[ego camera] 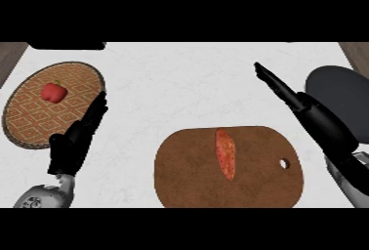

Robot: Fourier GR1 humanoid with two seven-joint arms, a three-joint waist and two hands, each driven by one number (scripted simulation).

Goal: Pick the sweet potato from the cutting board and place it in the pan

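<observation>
- Where the white desk (180, 83) fills the head view, it carries every item listed below.
- Cutting board (194, 180): brown, rounded, with a small hole near its right edge; it lies at the lower centre of the desk.
- Patterned plate (29, 117): round, brown with a dark rim, at the left side of the desk.
- Pan (346, 93): dark and round, at the right edge of the view, partly hidden by the right arm.
- Right robot hand (284, 93): fingers straight and extended, pointing up and left, holding nothing; it sits between the board and the pan.
- Left robot hand (75, 139): fingers straight, holding nothing; it overlaps the plate's right rim.
- Sweet potato (226, 154): orange-red and elongated, lying lengthwise on the cutting board, apart from both hands.
- Red pepper (54, 92): resting on the plate, up and left of the left robot hand.
</observation>
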